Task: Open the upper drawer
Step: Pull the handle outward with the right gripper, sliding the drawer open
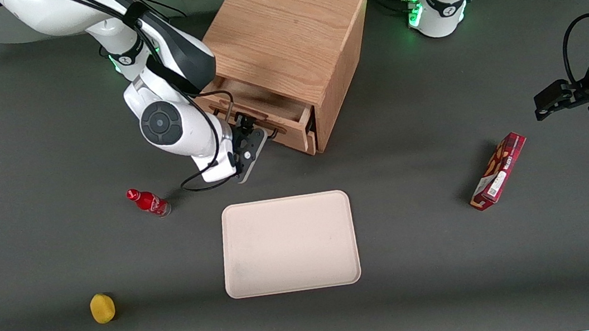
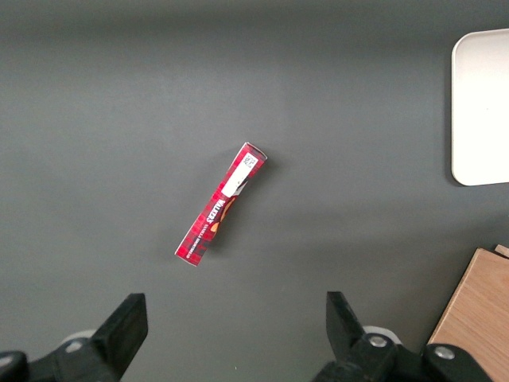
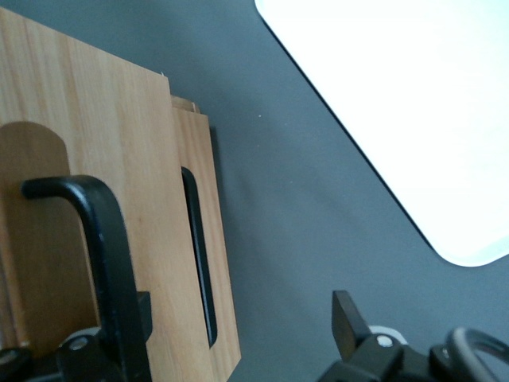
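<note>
Dark grey matting covered the whole table [image 1: 424, 262], with a light oak cabinet [image 1: 289, 31] standing at the edge farthest from the front camera. Its upper drawer [image 1: 266, 114], a shallow wooden tray with a wide flat front and a thin black wire handle [image 3: 107, 263], was pulled partway out of the cabinet, its inside open to view from above. The working arm's black two-finger gripper [image 1: 251, 144] hung at the drawer front, well above the table. In the right wrist view its fingers were spread, one finger [image 3: 350, 322] standing clear over the bare mat while the black handle ran down beside the other; whether that finger touched the handle could not be told. Below the upper drawer's front in the same view sat the lower drawer [image 3: 203, 263], closed, with its own black handle.

Nearer the front camera than the cabinet lay a pale beige rectangular tray [image 1: 288, 244] with rounded corners. A small red bottle [image 1: 148, 201] lay on its side toward the working arm's end, with a yellow sponge-like lump [image 1: 102, 308] nearer the camera still. A red snack box [image 1: 498, 171] lay toward the parked arm's end.
</note>
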{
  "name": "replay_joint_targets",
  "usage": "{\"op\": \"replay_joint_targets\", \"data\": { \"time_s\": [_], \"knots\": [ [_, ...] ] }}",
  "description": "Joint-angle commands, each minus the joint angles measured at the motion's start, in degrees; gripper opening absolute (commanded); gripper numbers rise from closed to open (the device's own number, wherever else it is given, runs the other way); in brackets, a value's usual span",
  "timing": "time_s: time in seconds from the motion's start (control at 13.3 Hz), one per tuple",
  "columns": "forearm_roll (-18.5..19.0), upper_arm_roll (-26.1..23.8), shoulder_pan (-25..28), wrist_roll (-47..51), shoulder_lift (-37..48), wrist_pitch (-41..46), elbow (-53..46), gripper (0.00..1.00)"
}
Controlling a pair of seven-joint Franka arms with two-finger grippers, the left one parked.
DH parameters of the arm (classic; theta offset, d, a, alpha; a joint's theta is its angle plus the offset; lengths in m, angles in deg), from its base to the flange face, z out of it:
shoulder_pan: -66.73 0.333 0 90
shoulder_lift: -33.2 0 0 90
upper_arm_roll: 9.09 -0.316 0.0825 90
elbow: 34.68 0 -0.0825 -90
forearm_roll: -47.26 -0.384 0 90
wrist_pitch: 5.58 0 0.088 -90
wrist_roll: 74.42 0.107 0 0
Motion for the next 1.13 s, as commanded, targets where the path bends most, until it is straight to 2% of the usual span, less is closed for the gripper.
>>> {"op": "replay_joint_targets", "data": {
  "time_s": [0.0, 1.05],
  "knots": [
    [2.61, 0.81, 0.27, -1.23, -1.64, 0.38, -1.84, 1.0],
    [4.37, 2.48, -2.89, -6.59, -2.87, 1.87, -3.6, 1.0]
  ]
}}
